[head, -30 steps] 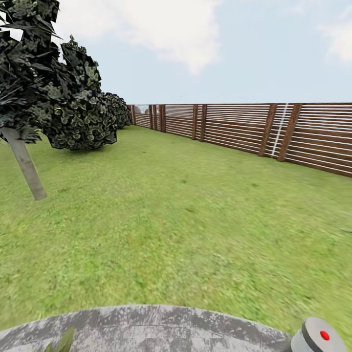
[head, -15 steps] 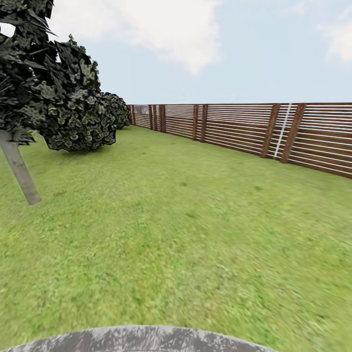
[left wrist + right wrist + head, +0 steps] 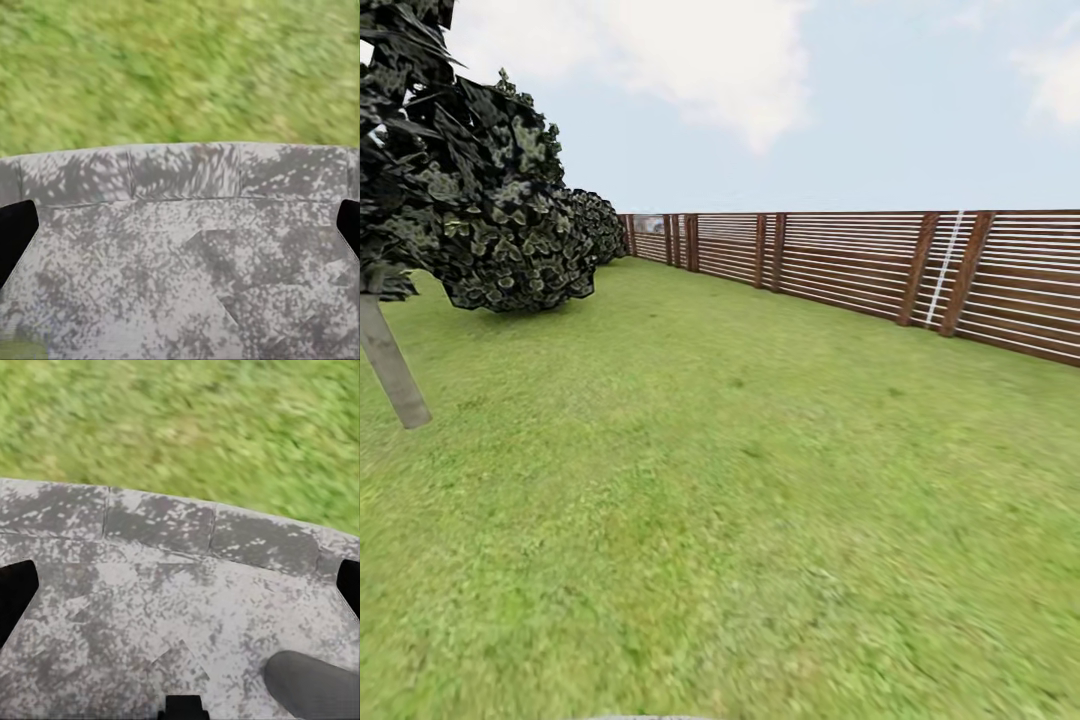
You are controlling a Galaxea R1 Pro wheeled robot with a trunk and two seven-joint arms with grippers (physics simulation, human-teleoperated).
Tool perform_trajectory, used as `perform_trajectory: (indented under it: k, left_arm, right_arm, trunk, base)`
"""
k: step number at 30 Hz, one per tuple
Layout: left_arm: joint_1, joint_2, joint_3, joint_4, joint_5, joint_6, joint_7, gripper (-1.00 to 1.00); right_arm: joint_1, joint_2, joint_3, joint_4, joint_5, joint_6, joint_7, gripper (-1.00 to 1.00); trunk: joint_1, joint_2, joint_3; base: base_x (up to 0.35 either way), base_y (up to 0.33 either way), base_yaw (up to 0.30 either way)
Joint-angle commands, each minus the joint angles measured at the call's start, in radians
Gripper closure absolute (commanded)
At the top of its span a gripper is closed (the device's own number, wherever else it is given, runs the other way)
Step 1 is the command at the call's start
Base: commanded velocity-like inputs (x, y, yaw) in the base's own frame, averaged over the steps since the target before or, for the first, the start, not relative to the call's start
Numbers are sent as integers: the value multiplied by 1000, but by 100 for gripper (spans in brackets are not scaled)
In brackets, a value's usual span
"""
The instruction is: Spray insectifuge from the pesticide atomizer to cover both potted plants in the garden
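Two dark leafy shrubs [image 3: 510, 230] stand beside brown slatted fence [image 3: 840, 265] on green lawn [image 3: 740, 480]; both grippers hang spread open over grey speckled paving [image 3: 180, 255].

We see a tree [image 3: 390, 370] with a pale, leaning trunk on the left-hand side. Just behind it sit 2 dark leafy bushes [image 3: 510, 250], the smaller one farther back. Above, blue sky [image 3: 880, 140] carries white clouds [image 3: 690, 60].

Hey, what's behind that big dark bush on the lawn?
Behind the big bush sits a smaller dark bush, then the slatted fence corner. The ground directly behind the big bush is hidden by its leaves.
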Motion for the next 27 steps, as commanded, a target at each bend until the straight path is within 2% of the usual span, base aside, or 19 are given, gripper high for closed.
perform_trajectory:
  k: [1,27]
  left_arm:
    - [-1,0,-1,1,-2,-3,-1,-100]
    - [-1,0,-1,1,-2,-3,-1,-100]
  right_arm:
    - [-1,0,-1,1,0,-3,0,-100]
    - [-1,0,-1,1,-1,-3,0,-100]
  trunk:
    - [1,0,-1]
    - [1,0,-1]
  base:
    - [328,0,0]
    - [328,0,0]
